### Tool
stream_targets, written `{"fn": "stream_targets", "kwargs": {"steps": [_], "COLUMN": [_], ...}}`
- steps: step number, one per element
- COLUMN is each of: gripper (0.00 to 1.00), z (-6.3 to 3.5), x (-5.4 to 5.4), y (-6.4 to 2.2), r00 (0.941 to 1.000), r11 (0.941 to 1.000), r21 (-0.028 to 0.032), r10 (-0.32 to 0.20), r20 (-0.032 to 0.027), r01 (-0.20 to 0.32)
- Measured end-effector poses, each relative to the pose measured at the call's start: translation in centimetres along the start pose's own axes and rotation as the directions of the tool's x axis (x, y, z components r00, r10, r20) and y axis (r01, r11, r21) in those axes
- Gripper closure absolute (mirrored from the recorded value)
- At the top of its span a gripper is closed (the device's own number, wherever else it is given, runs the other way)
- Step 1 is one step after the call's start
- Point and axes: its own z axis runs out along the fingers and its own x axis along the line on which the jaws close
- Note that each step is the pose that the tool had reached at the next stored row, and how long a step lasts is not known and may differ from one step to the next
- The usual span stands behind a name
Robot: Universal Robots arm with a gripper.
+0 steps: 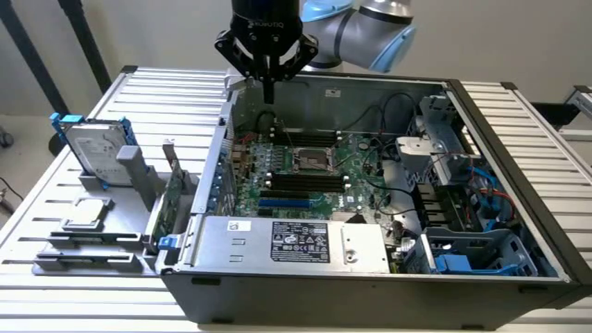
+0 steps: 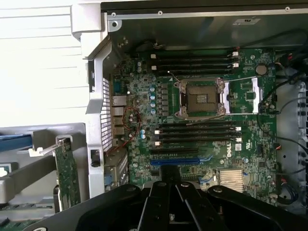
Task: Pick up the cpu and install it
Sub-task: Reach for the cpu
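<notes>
Claw (image 1: 268, 96) (image 2: 169, 179): black, two fingers pressed together, nothing between them. Points straight down over the PC case (image 1: 351, 298), nr the case's far corner on the exterior view's left.

Item 1, cpu (image 1: 86, 210): small flat square, dull silver top. Lies flat outside the case, on the exterior view's left, well apart from claw. Sits on grey holder (image 1: 93, 243) beside the case's side wall.

Item 2, motherboard (image 1: 356, 184) (image 2: 144, 159): green, inside the case, lid off. Socket (image 1: 310, 159) (image 2: 201, 98) at mid-board, dark contact field exposed, memory slots either side.

Item 3, hard drive (image 1: 93, 149): silver w/ blue rails, upright in same holder, outside the case, farther back than cpu.

Item 4, expansion card (image 1: 171, 198) (image 2: 67, 173): green, on edge, in same holder, at its side next to the case wall.

Item 5, power supply (image 1: 296, 239): grey box, black label, inside the case at its near wall.

Item 6, table (image 1: 527, 118): slatted metal, under the case.
</notes>
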Motion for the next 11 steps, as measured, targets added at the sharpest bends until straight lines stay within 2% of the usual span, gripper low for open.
{"fn": "stream_targets", "kwargs": {"steps": [11], "gripper": [0.89], "z": [-0.11], "x": [5.0], "y": [-0.57], "r00": [1.0000], "r11": [1.0000], "r21": [-0.0002], "r10": [0.000], "r20": [0.0001], "r01": [0.000]}}
